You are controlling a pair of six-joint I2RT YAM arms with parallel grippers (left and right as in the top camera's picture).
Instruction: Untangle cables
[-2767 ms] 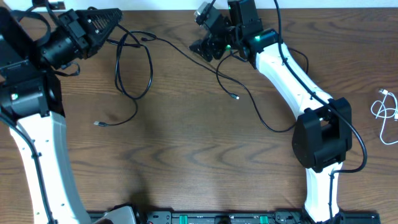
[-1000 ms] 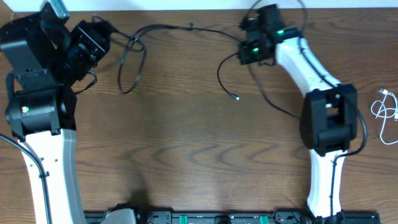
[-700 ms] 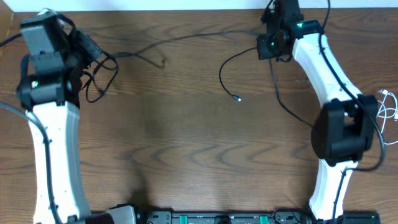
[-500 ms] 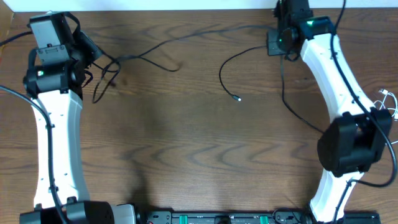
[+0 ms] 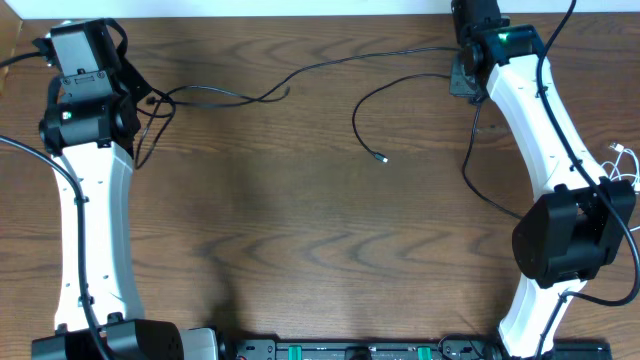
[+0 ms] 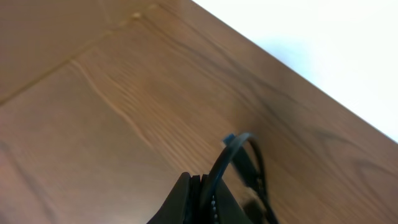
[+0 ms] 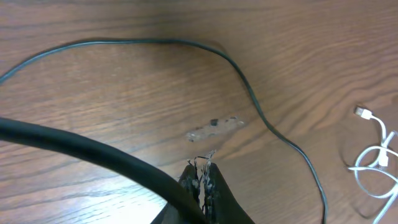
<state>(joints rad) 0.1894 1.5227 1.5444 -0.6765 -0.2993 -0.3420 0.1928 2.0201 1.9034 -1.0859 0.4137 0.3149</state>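
Note:
Thin black cables [image 5: 250, 93] run across the far side of the table between my two grippers. My left gripper [image 5: 143, 97] at the far left is shut on a black cable, which curls up from its tips [image 6: 202, 182] as a loop [image 6: 244, 142]. My right gripper [image 5: 458, 72] at the far right is shut on another black cable [image 5: 358, 105], whose plug end [image 5: 381, 157] lies near the table's middle. In the right wrist view the tips [image 7: 203, 168] are pressed together, and a thin black cable [image 7: 249, 93] arcs over the wood. A white cable [image 5: 620, 172] lies at the right edge.
The wooden table's [image 5: 320, 250] far edge meets a white wall just behind both grippers. A black cord [image 5: 470, 170] trails from the right wrist toward the right arm's base [image 5: 570, 235]. A scuff mark [image 7: 214, 126] shows on the wood under the right gripper.
Both arms have swung outward toward the far corners with their cables. The loops beside the left gripper have been pulled out into a long strand that still runs across toward the right gripper.

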